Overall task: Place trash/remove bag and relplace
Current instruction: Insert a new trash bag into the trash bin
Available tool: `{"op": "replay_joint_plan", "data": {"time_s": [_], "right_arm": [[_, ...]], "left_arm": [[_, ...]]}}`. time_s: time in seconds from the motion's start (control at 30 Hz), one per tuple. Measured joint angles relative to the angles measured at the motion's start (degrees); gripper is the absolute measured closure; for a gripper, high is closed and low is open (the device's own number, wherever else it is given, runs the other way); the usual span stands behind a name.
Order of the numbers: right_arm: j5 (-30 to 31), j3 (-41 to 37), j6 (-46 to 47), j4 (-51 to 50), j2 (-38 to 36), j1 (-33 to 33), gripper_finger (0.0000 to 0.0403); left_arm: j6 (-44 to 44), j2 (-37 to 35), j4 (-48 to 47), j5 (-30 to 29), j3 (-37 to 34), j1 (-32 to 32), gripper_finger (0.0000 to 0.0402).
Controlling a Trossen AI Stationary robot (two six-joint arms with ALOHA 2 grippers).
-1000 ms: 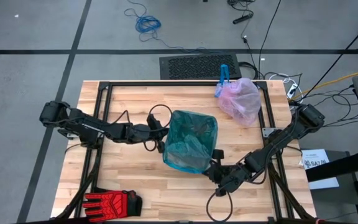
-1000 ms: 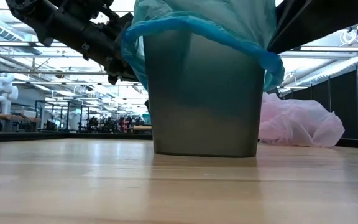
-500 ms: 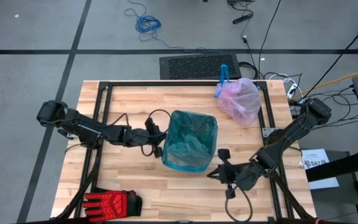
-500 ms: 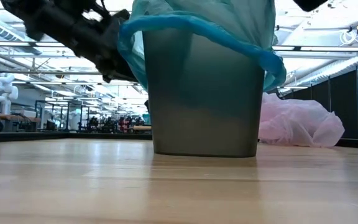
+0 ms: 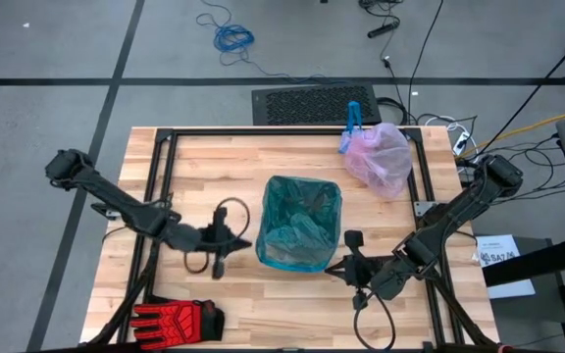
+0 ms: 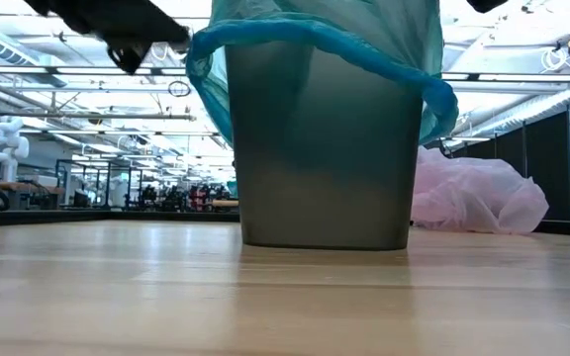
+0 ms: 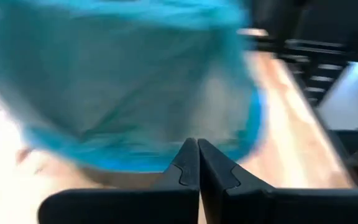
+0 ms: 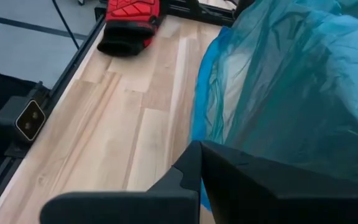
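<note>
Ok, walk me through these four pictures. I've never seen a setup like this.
Two robot arms work at a wooden table. One picture looks straight down, one looks level across the tabletop, and two come from cameras on the arms' wrists. In the middle stands a bin lined with a teal-green bag. A tied pink bag lies at the far edge and a red-and-black glove at the near left corner. The left gripper and right gripper sit either side of the bin, both shut and holding nothing.
</note>
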Motion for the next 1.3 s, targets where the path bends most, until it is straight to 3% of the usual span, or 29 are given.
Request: {"op": "replay_joint_plan", "data": {"time_s": [0.13, 0.33, 0.73, 0.87, 1.0, 1.1, 1.3], "right_arm": [[0.91, 0.00, -0.37, 0.13, 0.00, 0.00, 0.0403], [1.07, 0.00, -0.03, -0.05, 0.00, -0.15, 0.0403], [0.81, 0.00, -0.26, 0.15, 0.00, 0.01, 0.0403], [1.09, 2.38, -6.42, 0.38, -0.78, 0.27, 0.0403], [0.64, 8.45, -21.23, 0.59, -1.14, -3.23, 0.0403], [-5.23, 12.82, -31.23, -2.10, -1.09, -9.52, 0.0403], [-27.07, 20.65, -41.45, -6.25, 1.85, -25.91, 0.0403]], "left_arm": [[3.68, 2.59, 7.71, 0.02, 0.02, -3.76, 0.0402], [8.03, 8.53, 16.35, -1.44, 0.07, -3.91, 0.0402], [1.38, 20.71, 16.20, -0.23, 0.68, -1.42, 0.0402], [-0.01, 21.92, 16.22, 0.44, 0.68, -1.44, 0.0402], [0.86, 21.47, 16.23, 0.43, 0.68, -1.19, 0.0402], [1.59, 20.74, 16.27, 0.42, 0.68, -1.13, 0.0402], [1.99, 18.93, 16.26, 0.42, 0.68, -1.08, 0.0402]]}}
